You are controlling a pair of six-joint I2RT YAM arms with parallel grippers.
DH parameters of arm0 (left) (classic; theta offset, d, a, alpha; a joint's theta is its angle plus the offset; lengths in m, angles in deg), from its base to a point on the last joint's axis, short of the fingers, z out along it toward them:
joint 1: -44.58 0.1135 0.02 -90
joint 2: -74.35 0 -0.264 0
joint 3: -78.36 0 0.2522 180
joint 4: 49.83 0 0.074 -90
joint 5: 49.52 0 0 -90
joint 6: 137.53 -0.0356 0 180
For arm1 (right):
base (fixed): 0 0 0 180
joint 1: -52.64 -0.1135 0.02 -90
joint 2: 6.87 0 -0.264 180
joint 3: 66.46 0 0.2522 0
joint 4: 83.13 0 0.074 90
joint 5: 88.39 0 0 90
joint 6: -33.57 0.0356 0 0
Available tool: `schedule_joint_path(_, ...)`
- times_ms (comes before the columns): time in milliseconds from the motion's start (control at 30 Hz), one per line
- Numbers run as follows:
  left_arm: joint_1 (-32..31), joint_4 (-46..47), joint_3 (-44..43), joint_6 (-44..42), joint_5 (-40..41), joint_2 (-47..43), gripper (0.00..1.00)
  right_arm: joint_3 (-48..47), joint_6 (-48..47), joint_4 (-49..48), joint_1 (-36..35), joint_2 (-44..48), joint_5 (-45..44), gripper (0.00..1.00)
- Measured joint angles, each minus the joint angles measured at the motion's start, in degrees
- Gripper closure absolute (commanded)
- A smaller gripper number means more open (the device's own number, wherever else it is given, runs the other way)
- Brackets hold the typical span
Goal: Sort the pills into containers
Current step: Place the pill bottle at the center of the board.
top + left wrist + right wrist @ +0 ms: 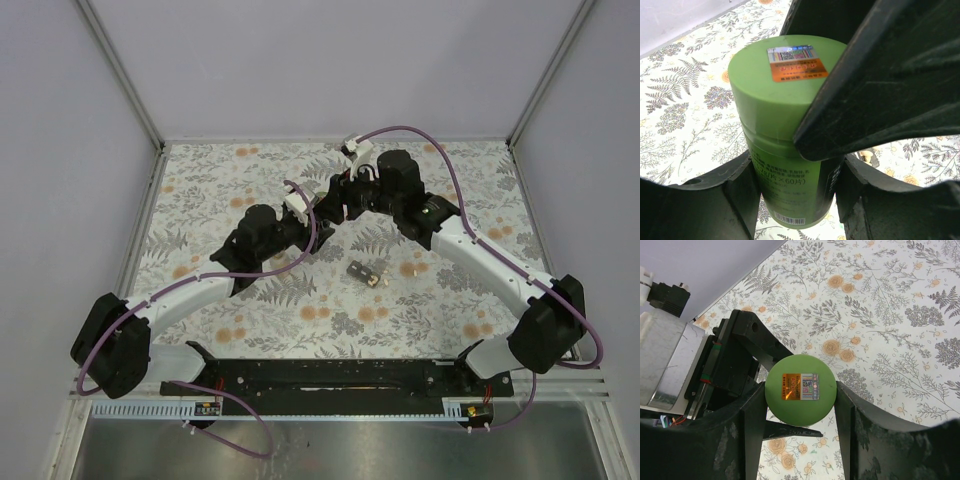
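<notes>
A green pill bottle with a green cap stands upright over the flowered table, held between both arms. My left gripper is shut on the bottle's body, one finger pressing each side. My right gripper comes from the side and is shut on the cap, and its finger covers part of the lid in the left wrist view. In the top view the two grippers meet and hide the bottle. A few pale pills on a small dark piece lie on the table nearer the bases.
The table has a flowered cloth, with a metal frame and pale walls round it. The left gripper's black body stands close beside the cap. A black rail with the arm bases runs along the near edge.
</notes>
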Motion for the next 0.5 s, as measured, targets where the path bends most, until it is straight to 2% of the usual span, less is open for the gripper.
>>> schedule_joint_path(200, 0.31, 0.44, 0.0, 0.04, -1.03, 0.02, 0.42, -0.5, -0.46, 0.85, -0.04, 0.11, -0.2, 0.91)
schedule_joint_path(267, 0.5, 0.7, 0.0, 0.11, -1.57, 0.02, 0.31, -0.5, -0.5, 0.85, -0.07, 0.24, -0.35, 0.92)
schedule_joint_path(367, 1.51, 1.44, 0.0, 0.48, -1.77, 0.02, 0.26, -0.52, -0.94, 1.79, 0.13, 0.5, -1.95, 0.94)
schedule_joint_path(500, 2.49, 1.64, 0.0, 0.83, -2.45, 0.02, 0.14, -0.55, -1.25, 2.25, 0.22, 0.57, -2.75, 0.95)
